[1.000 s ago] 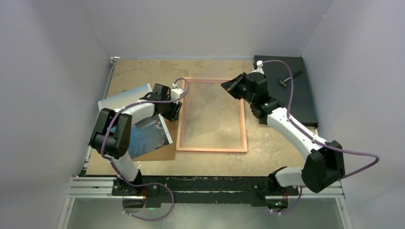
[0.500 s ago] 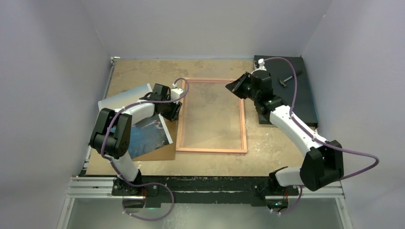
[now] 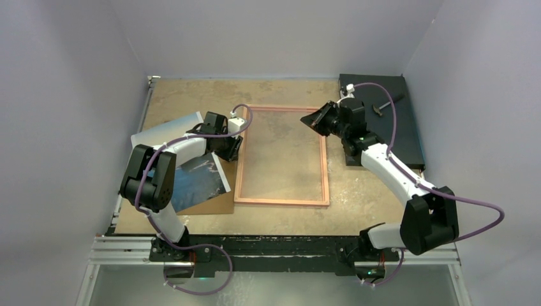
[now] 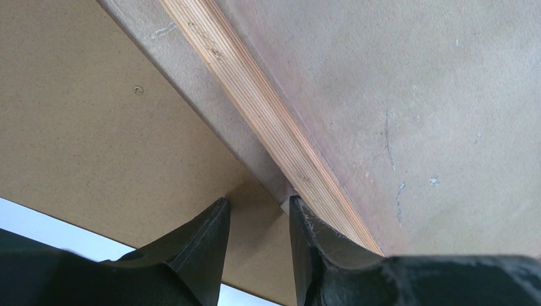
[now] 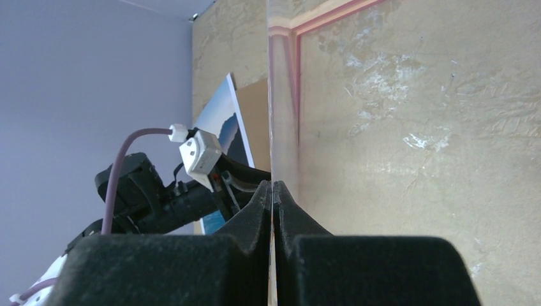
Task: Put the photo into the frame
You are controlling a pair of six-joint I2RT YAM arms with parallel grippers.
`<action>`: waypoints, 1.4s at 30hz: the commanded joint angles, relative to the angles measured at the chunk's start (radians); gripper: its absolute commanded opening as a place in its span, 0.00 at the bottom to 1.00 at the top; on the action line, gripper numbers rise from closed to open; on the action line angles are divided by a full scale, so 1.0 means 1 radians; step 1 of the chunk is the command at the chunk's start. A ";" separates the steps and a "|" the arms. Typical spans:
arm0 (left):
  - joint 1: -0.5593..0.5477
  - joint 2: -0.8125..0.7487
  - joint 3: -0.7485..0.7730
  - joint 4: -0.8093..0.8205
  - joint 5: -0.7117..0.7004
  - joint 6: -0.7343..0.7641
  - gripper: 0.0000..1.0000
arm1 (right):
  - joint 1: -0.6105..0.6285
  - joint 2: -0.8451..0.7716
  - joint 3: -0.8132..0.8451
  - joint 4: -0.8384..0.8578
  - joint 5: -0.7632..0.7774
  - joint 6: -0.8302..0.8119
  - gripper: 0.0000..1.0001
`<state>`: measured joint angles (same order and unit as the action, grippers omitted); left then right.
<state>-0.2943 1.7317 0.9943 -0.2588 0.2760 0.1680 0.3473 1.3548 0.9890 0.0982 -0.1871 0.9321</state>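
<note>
Two grippers are working the frame (image 3: pixel 281 201), and the photo isn't in it yet.

Right gripper (image 5: pixel 272 188) first. Its fingers are pressed tight together, and a thin glossy edge, the clear pane (image 5: pixel 271 95), runs straight out from between the tips. So it looks pinched on the frame by that pane, up at the frame's 1 o'clock corner in the overhead view.

That's the worry. A slick, thin sheet held at one corner by a narrow pinch could slide out, or flex and twist if the arm swings.

Over to the left gripper (image 4: pixel 258 201). Its fingers are parted and grip nothing. One tip hovers over the brown backing board (image 3: pixel 217 203). The other sits right against the outer edge of the wooden rim, on the frame's 9 o'clock side. Any sideways push there could skate the whole frame across the table (image 3: pixel 191 95), fighting the right arm's hold. A tip could also snag the board's corner and drag it.

Now the photo (image 3: pixel 198 182). It lies on that board at the frame's 9 o'clock, just beside the rim and outside it, partly under the left arm. My read is that if the arm sweeps low, the print gets scuffed, creased or carried off the board. Flat as it lies, it will also be awkward to pick up.
</note>
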 commanded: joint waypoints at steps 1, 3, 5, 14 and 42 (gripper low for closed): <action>0.003 0.002 -0.007 -0.005 0.012 0.002 0.37 | 0.006 -0.028 -0.005 0.038 -0.034 0.067 0.00; 0.003 0.002 -0.009 -0.003 0.014 0.002 0.37 | 0.005 -0.037 -0.005 0.016 -0.037 0.070 0.00; 0.003 0.002 -0.011 -0.003 0.014 0.004 0.37 | 0.006 -0.046 -0.013 0.017 -0.043 0.086 0.00; 0.002 0.001 -0.018 0.003 0.025 -0.002 0.35 | 0.024 -0.052 -0.036 0.112 -0.043 0.214 0.00; 0.002 0.000 -0.038 0.009 0.045 -0.013 0.29 | 0.088 -0.010 0.031 0.076 0.075 0.315 0.00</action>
<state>-0.2924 1.7313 0.9833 -0.2394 0.2829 0.1677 0.4267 1.3674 0.9817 0.2028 -0.1520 1.2209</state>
